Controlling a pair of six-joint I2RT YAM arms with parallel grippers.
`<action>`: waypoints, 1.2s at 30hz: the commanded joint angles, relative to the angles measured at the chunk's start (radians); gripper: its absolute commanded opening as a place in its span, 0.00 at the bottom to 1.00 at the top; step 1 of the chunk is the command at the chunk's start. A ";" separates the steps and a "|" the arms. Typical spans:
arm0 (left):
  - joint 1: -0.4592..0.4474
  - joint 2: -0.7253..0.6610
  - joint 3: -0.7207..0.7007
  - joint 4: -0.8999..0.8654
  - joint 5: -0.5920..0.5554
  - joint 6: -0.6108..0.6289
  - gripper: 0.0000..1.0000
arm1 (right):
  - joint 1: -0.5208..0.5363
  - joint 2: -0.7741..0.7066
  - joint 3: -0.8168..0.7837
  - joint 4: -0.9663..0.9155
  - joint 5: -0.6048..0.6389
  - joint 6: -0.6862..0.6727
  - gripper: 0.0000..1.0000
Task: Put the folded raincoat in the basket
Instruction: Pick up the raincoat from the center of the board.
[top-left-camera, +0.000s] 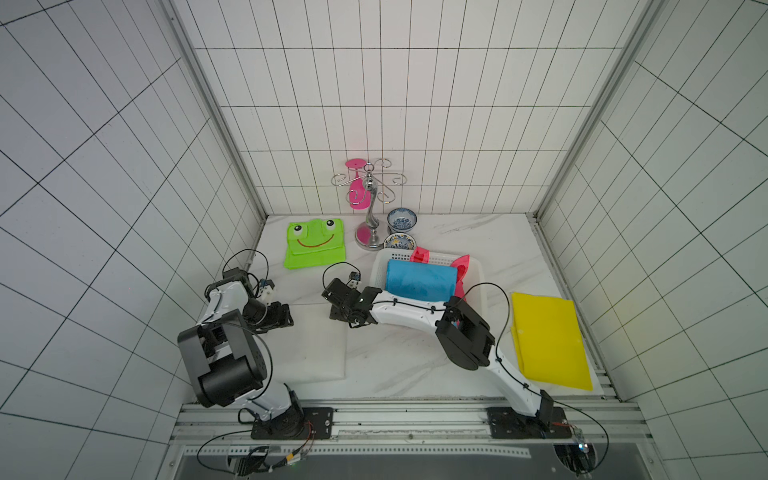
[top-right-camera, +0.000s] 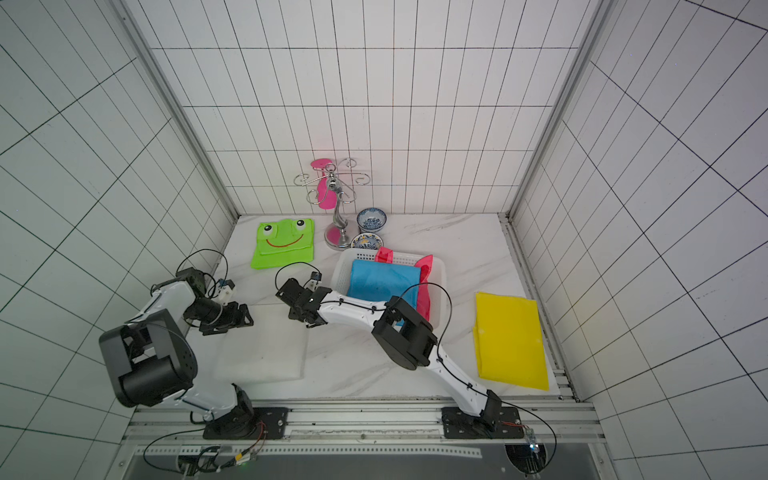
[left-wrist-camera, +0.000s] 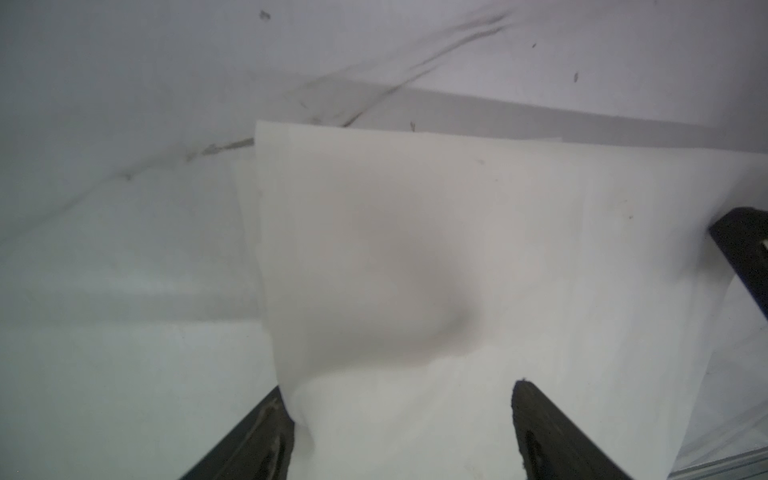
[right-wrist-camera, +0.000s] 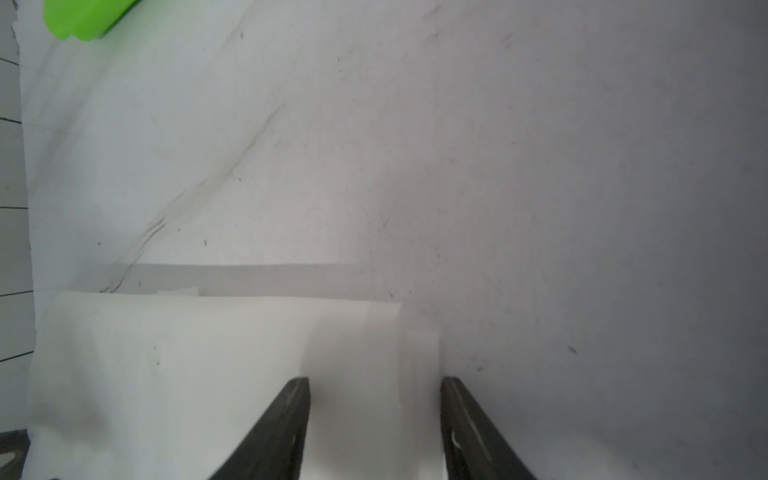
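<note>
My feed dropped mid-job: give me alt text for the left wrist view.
The left gripper, jaws open, straddles an edge of the white folded raincoat, which lies on the marble table.

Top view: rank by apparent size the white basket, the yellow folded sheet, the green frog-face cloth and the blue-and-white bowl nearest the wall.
1. basket, though the right arm hides its near edge.
2. yellow sheet, not far behind the basket.
3. green frog cloth.
4. bowl, clearly smallest.
</note>
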 joint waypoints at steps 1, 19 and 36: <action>0.008 -0.029 0.037 0.016 -0.024 -0.016 0.84 | -0.013 0.042 -0.057 0.001 -0.064 0.021 0.40; -0.018 0.141 -0.002 0.164 0.075 -0.106 0.83 | -0.015 -0.102 -0.230 0.338 -0.062 -0.251 0.00; 0.018 0.086 0.073 -0.087 0.349 0.148 0.00 | -0.016 -0.302 -0.384 0.549 -0.044 -0.431 0.00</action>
